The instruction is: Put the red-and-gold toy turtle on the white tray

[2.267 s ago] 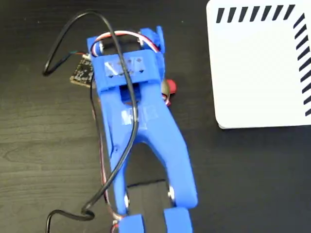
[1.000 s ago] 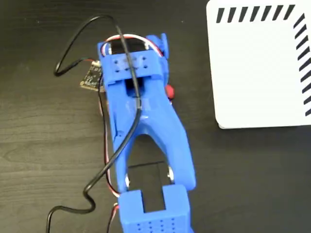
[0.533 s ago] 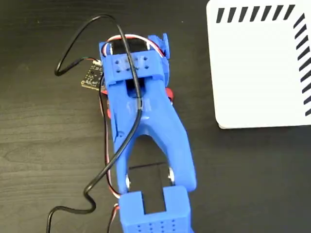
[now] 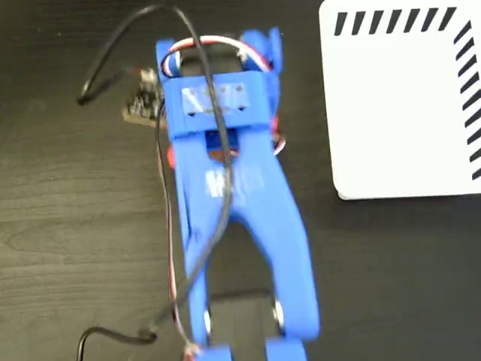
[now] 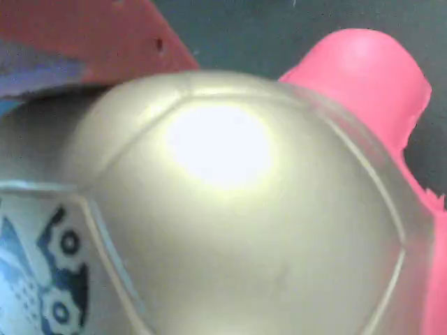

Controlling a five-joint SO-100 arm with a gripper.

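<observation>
The red-and-gold toy turtle fills the wrist view: a shiny gold domed shell with a dark printed mark at lower left and a red-pink limb at upper right. In the fixed view the blue arm covers it, and only red slivers show at the arm's left side and right side. My gripper sits directly over the turtle and appears shut on it; its fingertips are hidden under the arm. One red-tinted finger lies against the shell's upper left. The white tray with black stripes lies at the upper right, apart from the arm.
A small circuit board hangs at the arm's left, and a black cable loops off it over the dark wooden table. The arm's base runs out of the bottom edge.
The arm has shifted up the picture and looks larger and blurred. The red parts of the turtle moved with it, and one now shows on each side of the arm.
</observation>
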